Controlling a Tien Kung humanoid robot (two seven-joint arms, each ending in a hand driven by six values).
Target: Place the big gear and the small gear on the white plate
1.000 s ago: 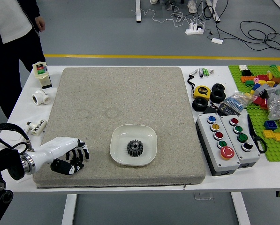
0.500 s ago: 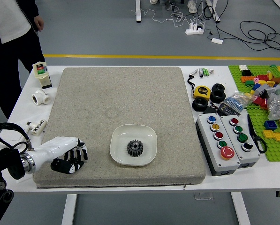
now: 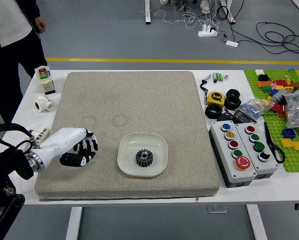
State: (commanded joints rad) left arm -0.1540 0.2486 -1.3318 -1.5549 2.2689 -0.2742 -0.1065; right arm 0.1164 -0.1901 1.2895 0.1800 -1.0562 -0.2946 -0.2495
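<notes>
My left hand (image 3: 86, 149), white with black fingers, is over the left part of the grey mat, left of the plate and apart from it. Its fingers are curled around a dark toothed gear. The white plate (image 3: 126, 162) lies on the mat right of the hand. One dark toothed gear (image 3: 144, 158) rests inside the plate; whether it is the big or the small one, I cannot tell. No right hand shows.
White pipe fittings (image 3: 43, 103) and a cream-coloured device (image 3: 45, 80) stand along the left side. Right of the mat are button boxes (image 3: 233, 155), a tape measure (image 3: 216, 98), black rings and a green brick board (image 3: 296, 162). A person stands at the far left, arms hanging.
My left hand first curls its fingers somewhat, then moves slightly away from the near edge and rightward, with the fingers still curled. Plate and the gear in it stay put.
</notes>
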